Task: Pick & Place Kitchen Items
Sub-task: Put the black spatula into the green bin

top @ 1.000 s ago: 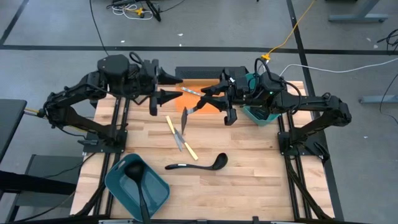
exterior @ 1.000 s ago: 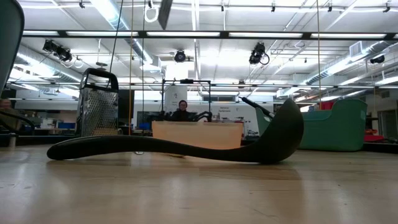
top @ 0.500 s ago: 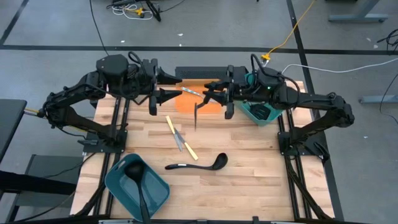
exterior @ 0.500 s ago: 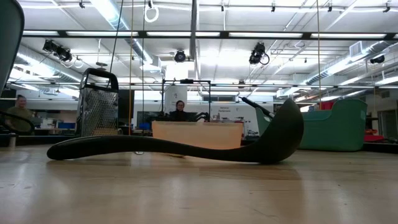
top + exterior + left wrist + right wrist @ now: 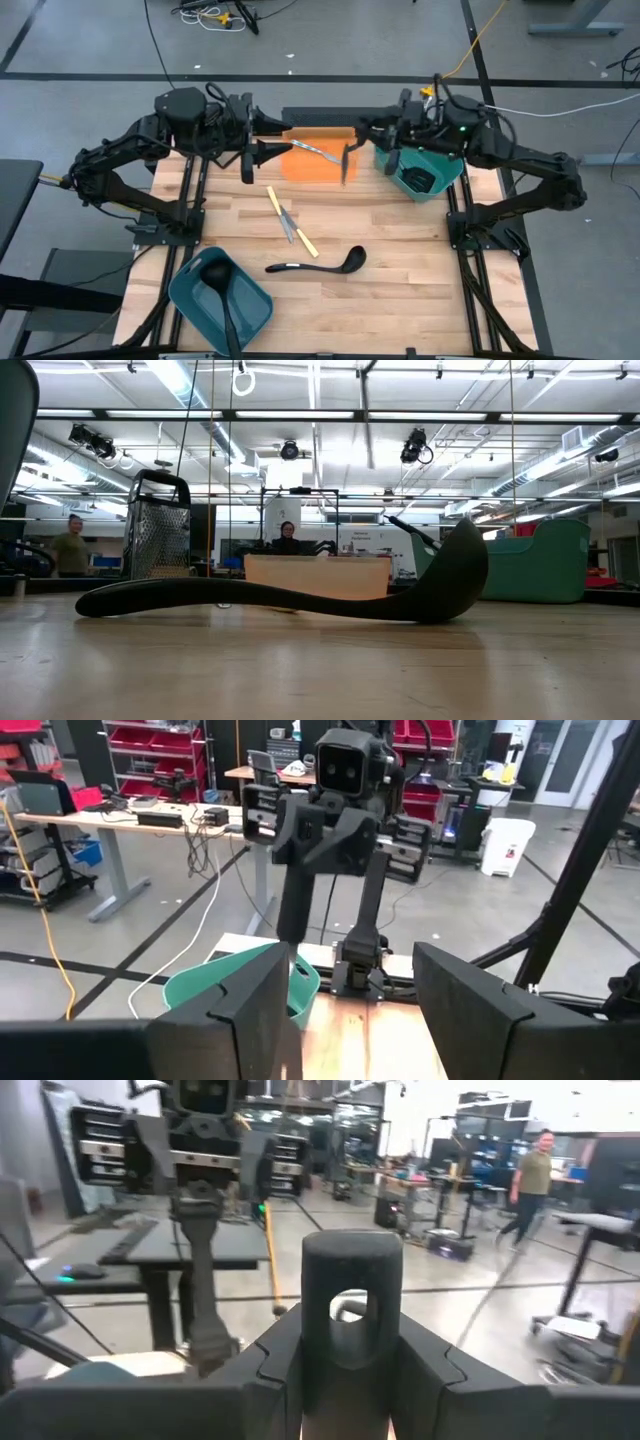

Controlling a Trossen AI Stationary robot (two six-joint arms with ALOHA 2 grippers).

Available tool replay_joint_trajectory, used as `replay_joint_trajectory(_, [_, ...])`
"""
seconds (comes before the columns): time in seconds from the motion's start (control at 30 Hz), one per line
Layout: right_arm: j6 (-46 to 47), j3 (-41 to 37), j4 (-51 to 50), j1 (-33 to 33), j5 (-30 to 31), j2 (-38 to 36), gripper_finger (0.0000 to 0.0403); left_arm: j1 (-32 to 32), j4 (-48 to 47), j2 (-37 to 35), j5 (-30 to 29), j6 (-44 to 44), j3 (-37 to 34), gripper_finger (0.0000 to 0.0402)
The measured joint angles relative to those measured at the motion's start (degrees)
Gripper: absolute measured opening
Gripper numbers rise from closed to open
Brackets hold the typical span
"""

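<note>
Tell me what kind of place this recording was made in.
Most likely a robotics lab or workshop, not a home kitchen: a butcher-block table on a bare concrete floor, work desks and red parts bins behind, open ceiling with strip lights.

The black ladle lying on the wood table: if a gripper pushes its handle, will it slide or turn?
The ladle probably turns: it seems to rest mainly on its bowl, the handle arching above the table. It looks stiff and light, and the rounded bowl may rock.
</note>
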Motion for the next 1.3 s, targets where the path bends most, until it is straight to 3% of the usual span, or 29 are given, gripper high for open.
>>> replay_joint_trajectory(0.2, [-0.12, 0.0, -5.85, -0.81, 1.65, -4.4, 0.0104, 0.0, 0.06, 0.0, -0.2, 0.52, 0.0, 0.0218])
replay_joint_trajectory(0.67, [-2.06, 0.0, -18.43, -0.79, 12.54, -13.1, 0.0104, 0.0, 0.46, 0.04, -1.7, 0.65, -0.02, 0.0217])
replay_joint_trajectory(1.3, [-1.12, 0.0, -29.1, -1.82, 21.18, -14.77, 0.0104, 0.0, 2.42, 0.04, -1.73, 0.43, -0.02, 0.0215])
